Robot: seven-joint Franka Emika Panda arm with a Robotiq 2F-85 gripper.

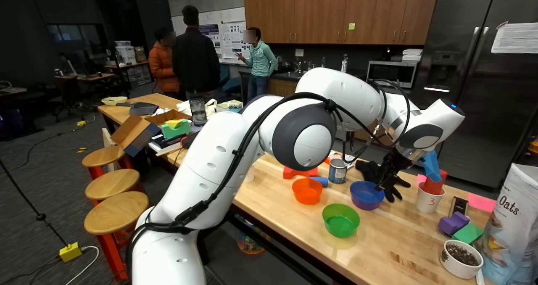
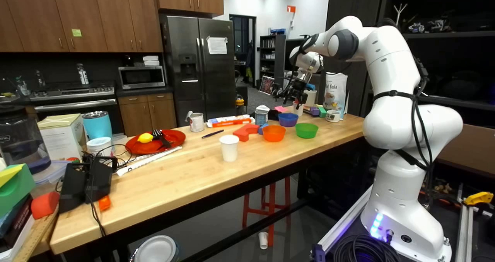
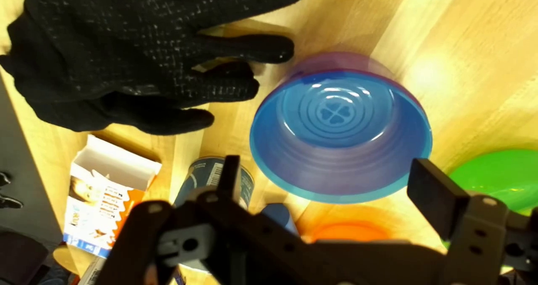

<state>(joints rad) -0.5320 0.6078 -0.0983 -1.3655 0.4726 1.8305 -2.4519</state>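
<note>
While the robot's fingers [image 3: 437, 194] stand released and wide apart, they hang above a blue bowl [image 3: 340, 138] that sits upright on the wooden tabletop [image 3: 475, 45]. Taking that bowl as the clock's centre in the wrist view, a black glove [image 3: 126, 58] lies spread at ten o'clock, its tips near the rim. A dark can [image 3: 204, 173] stands near eight o'clock, partly hidden behind one of the fingers, with an orange-and-white cardboard box [image 3: 101, 205] farther out in much the same direction. A small blue block [image 3: 277, 215] rests at seven, an orange bowl [image 3: 353, 230] at six, and a green bowl [image 3: 500, 178], cropped by the view's edge, between three and four.

Counting again from the blue bowl in an exterior view, a white paper cup [image 1: 428, 204] marked 3 is at three o'clock, a red block [image 1: 434, 185] tilted inside it. A purple block [image 1: 454, 222] lies between three and four. A white bowl [image 1: 459, 270] of dark bits sits at four, just beside a bag of oats [image 1: 504, 217].

At nine o'clock in an exterior view, a red plate [image 2: 178, 137] carries a yellow lemon [image 2: 145, 138].
</note>
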